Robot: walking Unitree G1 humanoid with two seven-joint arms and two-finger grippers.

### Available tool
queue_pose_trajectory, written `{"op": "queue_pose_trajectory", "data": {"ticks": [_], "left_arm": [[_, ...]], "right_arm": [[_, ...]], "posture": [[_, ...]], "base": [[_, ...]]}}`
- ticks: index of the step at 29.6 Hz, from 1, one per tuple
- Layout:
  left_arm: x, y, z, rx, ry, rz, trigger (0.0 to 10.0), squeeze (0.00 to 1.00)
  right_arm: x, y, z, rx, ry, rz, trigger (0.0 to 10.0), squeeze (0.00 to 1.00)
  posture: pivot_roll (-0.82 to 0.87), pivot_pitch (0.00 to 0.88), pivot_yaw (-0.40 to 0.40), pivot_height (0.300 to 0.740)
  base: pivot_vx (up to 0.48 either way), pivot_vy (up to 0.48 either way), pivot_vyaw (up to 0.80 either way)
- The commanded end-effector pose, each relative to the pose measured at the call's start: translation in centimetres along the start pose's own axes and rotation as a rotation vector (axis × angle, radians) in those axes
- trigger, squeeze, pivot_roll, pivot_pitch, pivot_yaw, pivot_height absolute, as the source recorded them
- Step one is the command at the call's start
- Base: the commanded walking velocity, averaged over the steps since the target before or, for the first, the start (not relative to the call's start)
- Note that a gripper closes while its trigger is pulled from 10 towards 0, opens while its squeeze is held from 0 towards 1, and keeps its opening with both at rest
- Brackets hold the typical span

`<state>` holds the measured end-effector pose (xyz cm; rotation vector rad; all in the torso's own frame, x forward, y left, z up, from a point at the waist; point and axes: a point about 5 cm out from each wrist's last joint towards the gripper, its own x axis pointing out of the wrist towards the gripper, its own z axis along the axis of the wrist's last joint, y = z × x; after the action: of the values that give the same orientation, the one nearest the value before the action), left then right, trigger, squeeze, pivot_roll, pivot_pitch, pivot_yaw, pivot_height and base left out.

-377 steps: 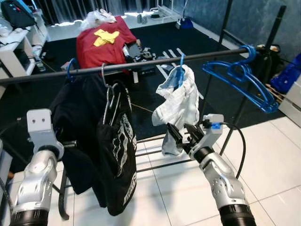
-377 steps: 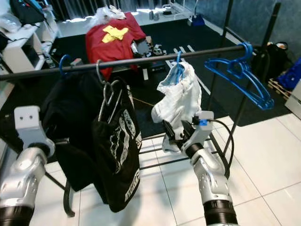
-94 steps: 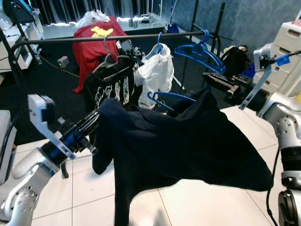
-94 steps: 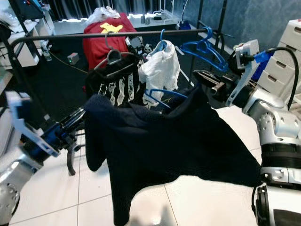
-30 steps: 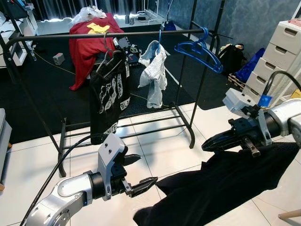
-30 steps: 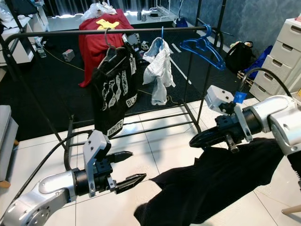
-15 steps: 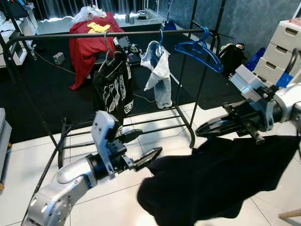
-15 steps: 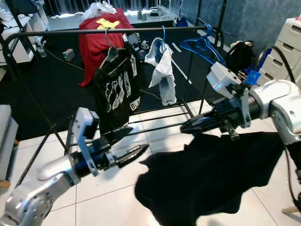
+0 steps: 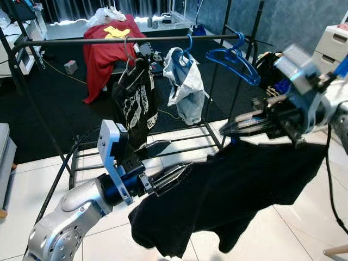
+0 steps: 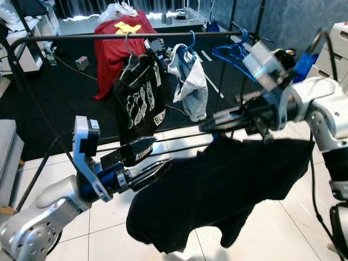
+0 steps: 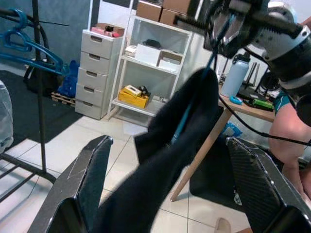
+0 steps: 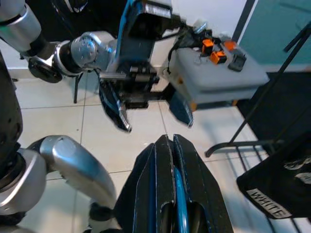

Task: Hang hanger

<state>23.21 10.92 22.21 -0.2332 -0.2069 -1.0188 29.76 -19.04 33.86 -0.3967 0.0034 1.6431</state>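
— Nearest to the camera?
— Left gripper [image 9: 179, 154], low on the left above the tiled floor [image 9: 22, 185]. 2 fingers spread wide, pointing at the near edge of a black garment [image 9: 239, 185]. In the left wrist view, cloth between the 2 fingers; cannot tell whether touching.

— And the garment?
— Draped wide and loose, sagging toward the floor at its left end, hung from above on the right.

— Hung from what?
— A blue hanger [image 11: 186, 112], mostly buried in the cloth. Pinched at the top by the right gripper [image 9: 225, 128], fingers pressed together on the blue plastic, clear in the right wrist view. Held up in front of the rack, near its right-hand post. Not on the rail [image 9: 109, 39] yet.

— Behind that?
— The rail, running left to right. Hanging from it, left to right: 1 black T-shirt [image 9: 136, 103] with white print, 1 white garment [image 9: 184, 81] on a blue hanger, then a bunch of bare blue hangers [image 9: 234, 57] tilted at the right end.

— Farther back?
— Dark carpet, then a red cloth [image 9: 106, 46] with a yellow patch on top, draped over something. White drawers [image 9: 334, 43] at the far right edge.
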Motion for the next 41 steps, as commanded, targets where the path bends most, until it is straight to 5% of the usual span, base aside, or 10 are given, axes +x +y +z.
{"op": "queue_pose_trajectory", "data": {"ticks": [1,11,18,19,20,21,22,29,41], "left_arm": [[0.5,-0.2,-0.2,0.029,0.047,-0.001,10.0,0.00],[2.0,0.5,-1.1,0.101,0.121,0.112,10.0,0.00],[2.0,0.2,-1.2,0.128,0.154,0.083,10.0,0.00],[2.0,0.0,-1.3,0.127,0.162,0.065,9.4,0.00],[2.1,-0.3,-1.4,0.126,0.170,0.050,6.3,0.00],[2.1,-0.3,-1.4,0.126,0.170,0.050,6.3,0.00],[2.1,-0.5,-1.7,0.127,0.189,0.031,0.0,0.00],[2.2,-1.2,-2.5,0.151,0.253,-0.021,0.0,0.00],[2.0,-0.2,-2.8,0.192,0.279,0.039,0.0,0.00]], "right_arm": [[0.0,-0.2,0.8,-0.046,-0.031,-0.010,0.0,0.00],[1.5,-1.0,0.7,-0.056,-0.086,-0.009,0.0,0.00],[2.0,-1.3,0.9,-0.062,-0.104,0.000,0.0,0.00],[2.1,-1.4,1.0,-0.066,-0.109,-0.001,0.0,0.00],[2.2,-1.4,1.1,-0.070,-0.114,-0.001,0.0,0.00],[2.2,-1.4,1.1,-0.070,-0.114,-0.001,0.0,0.00],[2.2,-1.5,1.2,-0.073,-0.119,-0.001,0.0,0.00],[2.4,-1.8,1.6,-0.089,-0.135,-0.014,0.0,0.00],[2.6,-1.8,2.1,-0.101,-0.171,-0.018,0.0,0.00]], "posture": [[-0.10,0.064,0.011,0.740],[-0.09,0.060,0.007,0.740],[-0.09,0.061,0.003,0.740],[-0.09,0.062,0.002,0.740],[-0.09,0.063,0.003,0.740],[-0.09,0.063,0.003,0.740],[-0.09,0.064,0.002,0.740],[-0.09,0.064,0.002,0.740],[-0.10,0.063,0.005,0.740]], "base": [[0.000,0.000,0.00],[0.000,0.000,0.00],[0.000,0.000,0.00],[0.000,0.000,0.00],[0.000,0.000,0.00],[0.000,0.000,0.00],[0.000,0.000,0.00],[0.000,0.000,0.00],[0.000,0.000,0.00]]}}
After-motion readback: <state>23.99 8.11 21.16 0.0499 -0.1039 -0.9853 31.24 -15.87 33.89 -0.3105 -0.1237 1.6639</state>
